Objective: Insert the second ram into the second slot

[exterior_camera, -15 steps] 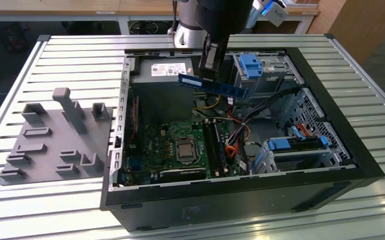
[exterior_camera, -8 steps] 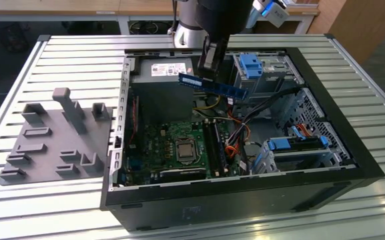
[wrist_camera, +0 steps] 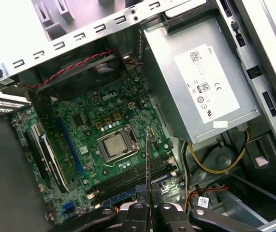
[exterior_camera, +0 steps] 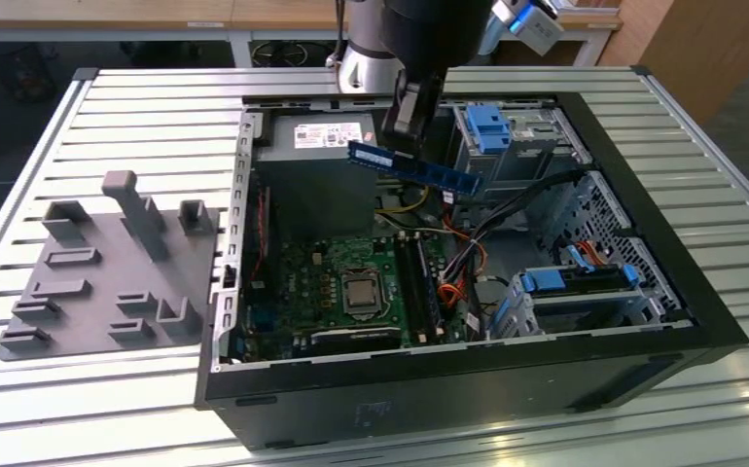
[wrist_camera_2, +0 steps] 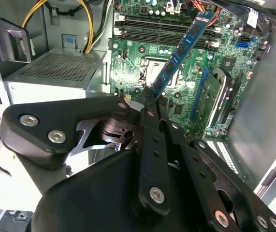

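The second ram (exterior_camera: 429, 171), a thin blue strip with dark chips, hangs tilted in the air over the open computer case (exterior_camera: 479, 375). My gripper (exterior_camera: 401, 134) is shut on it near the middle. In the second wrist view the ram (wrist_camera_2: 182, 48) sticks out from the gripper (wrist_camera_2: 151, 99) above the green motherboard. In the first wrist view the ram (wrist_camera: 148, 159) appears edge-on, rising from the gripper (wrist_camera: 148, 207). It is well above the dark memory slots (wrist_camera: 133, 182) beside the processor socket (wrist_camera: 114, 146). The slots (exterior_camera: 416, 282) run along the motherboard.
A grey power supply (exterior_camera: 316, 146) fills the case's far corner, with yellow and black cables (wrist_camera: 215, 164) beside it. Blue drive cages (exterior_camera: 491, 126) (exterior_camera: 580, 282) stand at the exterior view's right. A grey fixture plate (exterior_camera: 102, 263) lies on the slatted table at the exterior view's left.
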Controlling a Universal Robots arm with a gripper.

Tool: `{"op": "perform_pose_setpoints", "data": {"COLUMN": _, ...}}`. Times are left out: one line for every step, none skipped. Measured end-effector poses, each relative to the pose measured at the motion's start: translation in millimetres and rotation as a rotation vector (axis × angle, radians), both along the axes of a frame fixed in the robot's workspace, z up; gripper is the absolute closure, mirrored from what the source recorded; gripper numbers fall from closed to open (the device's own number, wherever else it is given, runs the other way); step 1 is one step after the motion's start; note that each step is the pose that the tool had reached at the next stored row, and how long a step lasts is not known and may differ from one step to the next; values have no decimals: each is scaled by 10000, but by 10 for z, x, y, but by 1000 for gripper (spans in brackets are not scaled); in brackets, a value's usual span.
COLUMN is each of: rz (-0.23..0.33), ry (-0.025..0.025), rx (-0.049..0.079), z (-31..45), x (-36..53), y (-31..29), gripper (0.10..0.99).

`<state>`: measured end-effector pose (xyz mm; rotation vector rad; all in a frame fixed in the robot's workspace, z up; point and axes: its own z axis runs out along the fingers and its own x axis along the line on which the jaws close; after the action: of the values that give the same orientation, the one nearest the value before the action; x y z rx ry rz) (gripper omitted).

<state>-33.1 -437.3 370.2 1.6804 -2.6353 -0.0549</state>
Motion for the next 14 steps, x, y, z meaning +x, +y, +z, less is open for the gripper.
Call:
{"op": "perform_pose_setpoints", "data": {"rz": -45, "ry": 0, "rx": 0, "z": 0, "x": 0, "y": 0, "gripper": 949}}
{"op": "perform_pose_setpoints", "data": {"rz": -89, "ry": 0, "rx": 0, "z": 0, "x": 0, "y": 0, "gripper": 949}}
{"op": "perform_pose_setpoints", "data": {"rz": -131, "ry": 0, "rx": 0, "z": 0, "x": 0, "y": 0, "gripper": 949}}
{"op": "perform_pose_setpoints", "data": {"rz": -173, "ry": 0, "rx": 0, "z": 0, "x": 0, "y": 0, "gripper": 949}}
{"op": "perform_pose_setpoints", "data": {"rz": -215, "ry": 0, "rx": 0, "z": 0, "x": 0, "y": 0, "gripper": 949}}
{"op": "perform_pose_setpoints", "data": {"rz": -257, "ry": 0, "rx": 0, "z": 0, "x": 0, "y": 0, "gripper": 949}}
{"op": "perform_pose_setpoints", "data": {"rz": -302, "ry": 0, "rx": 0, "z": 0, "x": 0, "y": 0, "gripper": 949}}
{"op": "perform_pose_setpoints", "data": {"rz": -343, "ry": 0, "rx": 0, "z": 0, "x": 0, "y": 0, "gripper": 949}}
{"op": "perform_pose_setpoints", "data": {"rz": -385, "ry": 0, "rx": 0, "z": 0, "x": 0, "y": 0, "gripper": 949}}
{"op": "perform_pose_setpoints", "data": {"rz": -428, "ry": 0, "rx": 0, "z": 0, "x": 0, "y": 0, "gripper": 949}}
{"op": "perform_pose_setpoints", "data": {"rz": -470, "ry": 0, "rx": 0, "z": 0, "x": 0, "y": 0, "gripper": 949}}
{"op": "perform_pose_setpoints", "data": {"rz": -514, "ry": 0, "rx": 0, "z": 0, "x": 0, "y": 0, "gripper": 949}}
{"op": "perform_pose_setpoints", "data": {"rz": -557, "ry": 0, "rx": 0, "z": 0, "x": 0, "y": 0, "gripper": 949}}
{"op": "perform_pose_setpoints", "data": {"rz": -601, "ry": 0, "rx": 0, "z": 0, "x": 0, "y": 0, "gripper": 949}}
